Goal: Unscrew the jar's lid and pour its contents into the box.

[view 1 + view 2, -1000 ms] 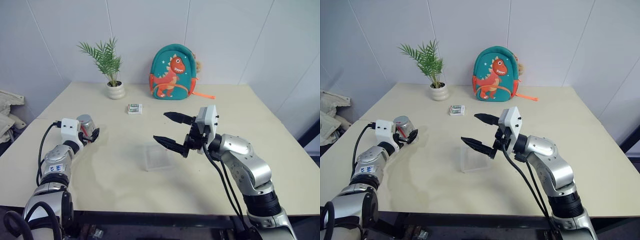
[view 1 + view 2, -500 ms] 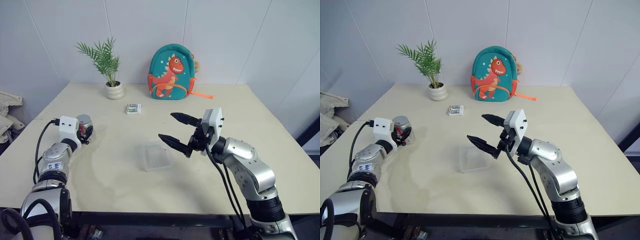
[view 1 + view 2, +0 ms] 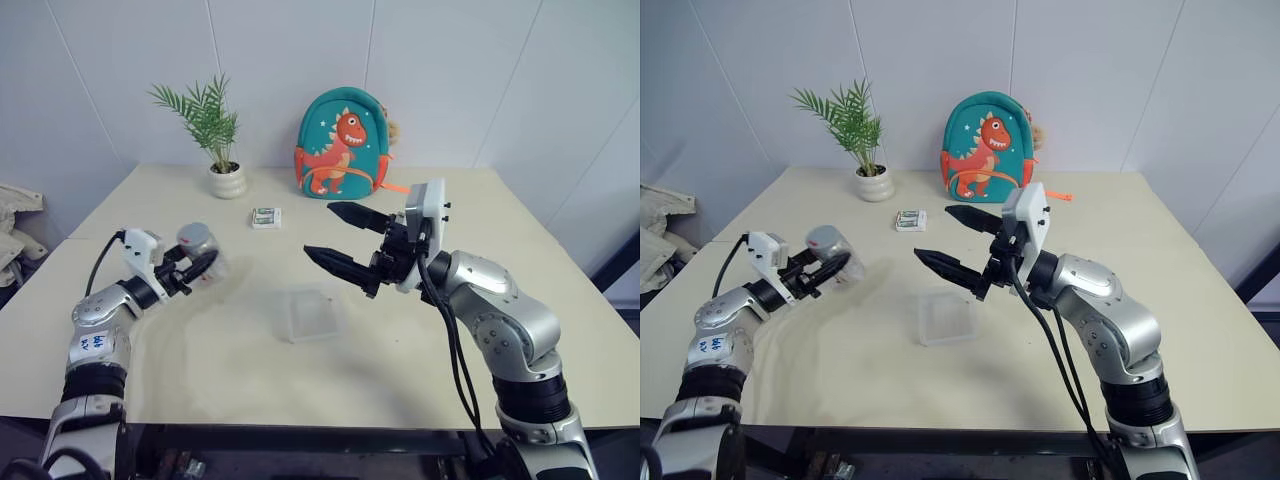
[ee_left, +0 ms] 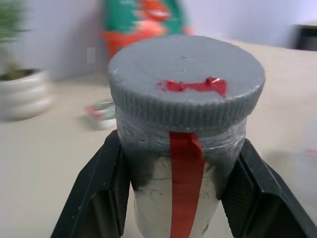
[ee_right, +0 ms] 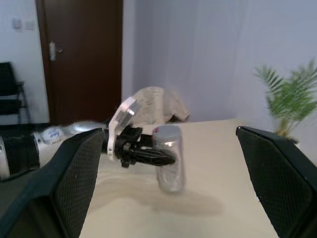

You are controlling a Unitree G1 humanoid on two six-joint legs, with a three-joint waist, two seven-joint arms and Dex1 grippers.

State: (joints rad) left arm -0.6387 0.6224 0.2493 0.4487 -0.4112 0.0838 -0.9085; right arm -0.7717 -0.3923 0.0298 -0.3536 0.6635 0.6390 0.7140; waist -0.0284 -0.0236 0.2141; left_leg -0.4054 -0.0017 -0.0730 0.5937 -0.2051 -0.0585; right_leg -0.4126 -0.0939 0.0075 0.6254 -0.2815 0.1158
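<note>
1. The left gripper (image 3: 200, 267) is clamping the jar (image 3: 199, 249) between its two black fingers, holding it up off the table (image 3: 450, 220), tilted slightly.
2. The lid (image 4: 185, 84) is sitting on the jar, grey and ribbed, with a red mark on top and a red strip running down the side.
3. The right gripper (image 3: 340, 240) is hanging in the air above the table with its jaws spread wide and nothing between them, pointing toward the jar.
4. The box (image 3: 313, 312) is lying flat on the table, below the right gripper and well apart from the jar.
5. A packet (image 3: 266, 217), a potted plant (image 3: 225, 150) and a dinosaur backpack (image 3: 344, 145) are sitting along the far side of the table.
</note>
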